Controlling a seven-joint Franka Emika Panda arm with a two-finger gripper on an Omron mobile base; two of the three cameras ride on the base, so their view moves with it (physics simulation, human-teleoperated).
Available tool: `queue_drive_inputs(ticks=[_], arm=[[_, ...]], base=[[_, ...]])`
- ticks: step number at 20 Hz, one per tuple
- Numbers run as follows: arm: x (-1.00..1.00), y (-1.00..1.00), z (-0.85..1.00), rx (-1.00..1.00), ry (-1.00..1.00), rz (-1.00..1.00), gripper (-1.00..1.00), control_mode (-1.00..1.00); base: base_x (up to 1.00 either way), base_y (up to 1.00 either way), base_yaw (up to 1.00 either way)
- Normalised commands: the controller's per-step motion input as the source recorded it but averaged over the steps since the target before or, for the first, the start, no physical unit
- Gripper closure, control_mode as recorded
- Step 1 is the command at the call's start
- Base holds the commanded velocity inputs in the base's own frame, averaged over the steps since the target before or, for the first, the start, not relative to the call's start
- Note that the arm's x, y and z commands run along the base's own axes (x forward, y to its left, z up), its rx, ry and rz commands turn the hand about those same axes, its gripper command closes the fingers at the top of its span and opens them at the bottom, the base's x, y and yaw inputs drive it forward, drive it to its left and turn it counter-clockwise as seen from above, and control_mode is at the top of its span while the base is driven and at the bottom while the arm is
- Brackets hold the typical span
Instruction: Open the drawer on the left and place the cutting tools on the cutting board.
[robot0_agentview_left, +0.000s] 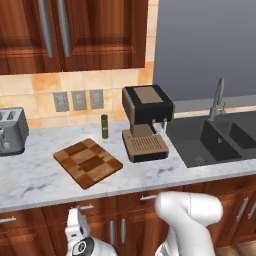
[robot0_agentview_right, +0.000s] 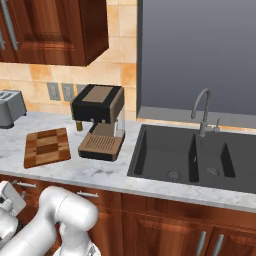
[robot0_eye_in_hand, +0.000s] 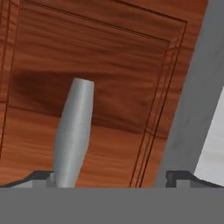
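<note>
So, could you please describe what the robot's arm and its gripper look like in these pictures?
The arm is glossy white, built of rounded, bulbous segments, with a dark ring at the joint low in the left base view. The gripper ends in two small dark, flat finger tips. No cables are visible, but there is a logo marking at that joint.

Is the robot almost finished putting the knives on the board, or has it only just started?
Only just started. Nothing looks done: the cutting board on the counter is bare, and no cutting tools are out. In hand now: the open gripper sits right up against the drawer, with its silver handle close by one fingertip, not yet gripped. Still left: grab the handle, pull the drawer open, then move the tools onto the board.
</note>
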Motion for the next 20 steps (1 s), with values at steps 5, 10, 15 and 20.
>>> queue_drive_inputs(ticks=[5, 10, 15, 20], arm=[[0.28, 0.18, -0.36, -0.05, -0.01, 0.0, -1.0, -1.0], [0.34, 0.0, -0.11, 0.0, 0.01, 0.01, -1.0, -1.0], [0.35, 0.0, -0.08, 0.0, 0.02, 0.01, -1.0, -1.0], [0.32, 0.0, -0.18, 0.0, 0.0, 0.0, -1.0, -1.0]], base=[[0.0, 0.0, 0.0], [0.0, 0.0, 0.0], [0.0, 0.0, 0.0], [0.0, 0.0, 0.0]])
